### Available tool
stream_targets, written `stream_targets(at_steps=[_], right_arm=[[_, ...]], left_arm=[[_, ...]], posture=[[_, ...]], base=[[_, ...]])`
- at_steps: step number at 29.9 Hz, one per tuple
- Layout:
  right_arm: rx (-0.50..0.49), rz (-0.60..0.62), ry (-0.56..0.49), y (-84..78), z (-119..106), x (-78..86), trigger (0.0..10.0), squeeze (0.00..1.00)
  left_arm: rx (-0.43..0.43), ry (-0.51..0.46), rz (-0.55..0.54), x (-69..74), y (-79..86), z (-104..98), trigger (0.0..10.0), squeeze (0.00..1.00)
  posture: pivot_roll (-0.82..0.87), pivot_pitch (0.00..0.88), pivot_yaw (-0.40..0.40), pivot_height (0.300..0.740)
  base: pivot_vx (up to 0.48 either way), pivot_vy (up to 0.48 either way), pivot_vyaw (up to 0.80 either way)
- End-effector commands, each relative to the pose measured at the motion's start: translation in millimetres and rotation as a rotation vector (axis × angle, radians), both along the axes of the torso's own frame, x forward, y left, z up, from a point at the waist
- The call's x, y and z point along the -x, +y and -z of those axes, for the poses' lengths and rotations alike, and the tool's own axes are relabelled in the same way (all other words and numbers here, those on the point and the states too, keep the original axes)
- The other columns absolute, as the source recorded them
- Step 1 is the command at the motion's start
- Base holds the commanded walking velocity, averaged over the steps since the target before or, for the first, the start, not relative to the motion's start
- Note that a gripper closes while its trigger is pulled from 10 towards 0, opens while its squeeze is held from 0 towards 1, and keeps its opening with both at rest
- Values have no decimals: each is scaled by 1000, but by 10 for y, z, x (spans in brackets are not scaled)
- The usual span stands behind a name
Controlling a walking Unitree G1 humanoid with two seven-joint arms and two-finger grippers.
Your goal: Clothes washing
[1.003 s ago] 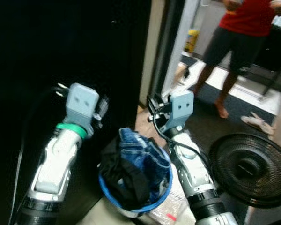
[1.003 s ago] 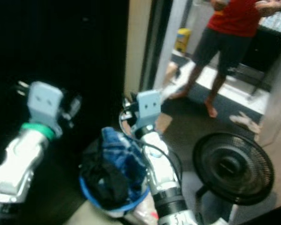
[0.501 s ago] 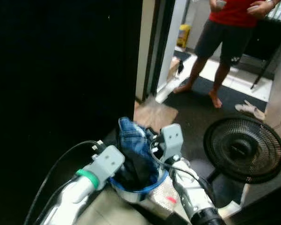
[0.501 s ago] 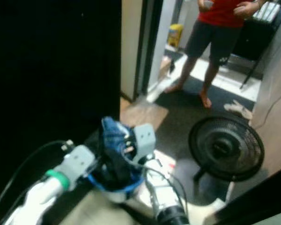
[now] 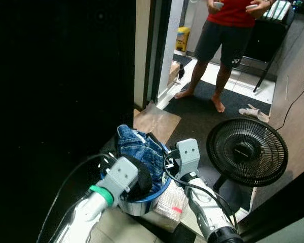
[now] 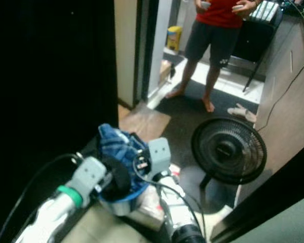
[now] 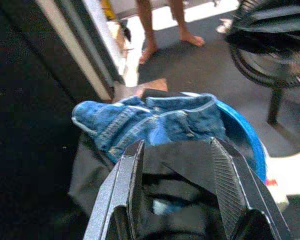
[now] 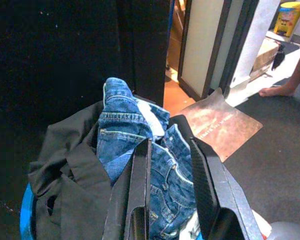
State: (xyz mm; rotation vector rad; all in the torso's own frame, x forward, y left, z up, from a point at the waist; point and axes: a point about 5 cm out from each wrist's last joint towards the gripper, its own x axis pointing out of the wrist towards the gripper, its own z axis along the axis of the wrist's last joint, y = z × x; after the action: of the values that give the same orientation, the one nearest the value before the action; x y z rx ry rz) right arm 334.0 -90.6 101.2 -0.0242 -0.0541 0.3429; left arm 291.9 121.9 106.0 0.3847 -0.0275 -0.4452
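Darkness takes up the whole left side, some black wall or door. Far right, a person [image 5: 225, 30] in a red top and dark shorts stands barefoot past the doorway. Nearer on the right floor sits a black fan [image 5: 247, 152]. Front and centre, a blue basket [image 5: 142, 195] stuffed with blue jeans [image 8: 135, 145] and a black garment [image 8: 65, 190]. The left gripper [image 7: 177, 165] is right over the pile, fingers spread wide around black cloth. The right gripper [image 8: 170, 170] hangs just above the jeans, fingers a little apart, holding nothing. A cardboard sheet [image 8: 220, 122] lies on the floor beyond.
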Motion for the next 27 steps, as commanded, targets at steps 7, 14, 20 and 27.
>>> stream_targets(at_steps=[7, 14, 20, 27], right_arm=[[38, 16, 131, -45, 368, 124, 10000, 0], [56, 18, 185, -48, 546, 241, 10000, 0], [52, -12, 119, 91, 360, 115, 10000, 0], [58, -25, 70, 214, 188, -12, 10000, 0]], left_arm=[[58, 158, -131, 66, 146, 363, 10000, 0], [-37, 229, -128, 196, 181, 632, 10000, 0], [-76, 216, -182, 54, 171, 613, 10000, 0], [-108, 165, -144, -135, 82, 453, 10000, 0]], posture=[[125, 87, -9, 740], [112, 127, -21, 740], [104, 192, -23, 740], [95, 252, -19, 740]], base=[[0, 0, 0], [0, 0, 0], [0, 0, 0], [0, 0, 0]])
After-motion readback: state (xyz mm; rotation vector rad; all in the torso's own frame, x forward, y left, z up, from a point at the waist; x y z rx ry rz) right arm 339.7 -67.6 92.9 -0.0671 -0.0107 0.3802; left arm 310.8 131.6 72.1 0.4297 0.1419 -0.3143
